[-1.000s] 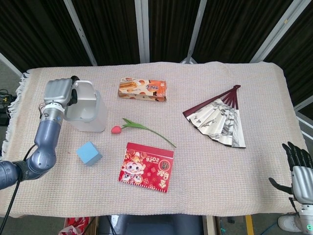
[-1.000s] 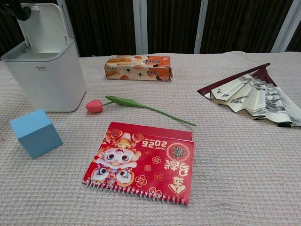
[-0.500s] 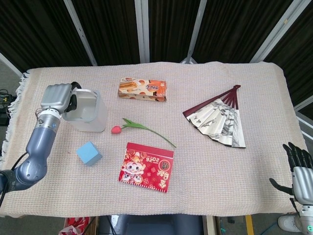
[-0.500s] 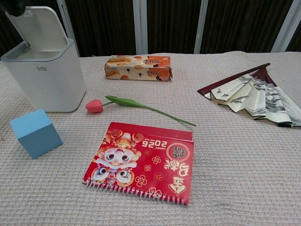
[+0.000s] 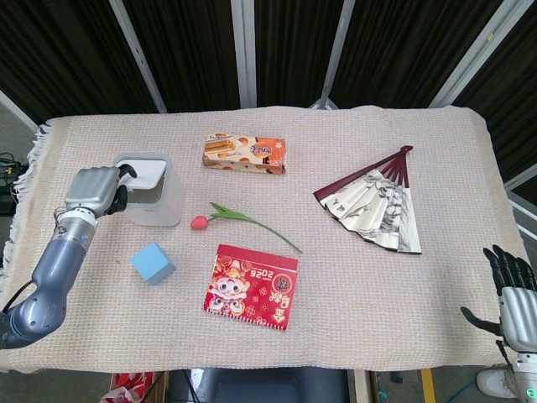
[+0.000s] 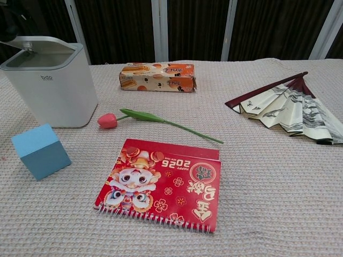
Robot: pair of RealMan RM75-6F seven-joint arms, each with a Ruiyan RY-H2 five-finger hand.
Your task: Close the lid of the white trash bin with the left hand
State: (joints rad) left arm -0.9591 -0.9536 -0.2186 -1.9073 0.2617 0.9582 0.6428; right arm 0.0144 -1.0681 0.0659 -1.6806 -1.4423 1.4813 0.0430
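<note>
On beige woven tablecloth before dark ribbed curtains: left hand fisted, right hand splayed.

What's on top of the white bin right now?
The lid lies nearly flat on the white trash bin, a gap showing at its front edge. The left hand sits at the bin's left side. The bin's inside is only partly covered.

Lighting: bright, even, overhead; both views sharp. Shadows: short and soft, close beside the blue block and white trash bin. Glare: none on the bench cloth. Backdrop: dark. Blur: none noted.
</note>
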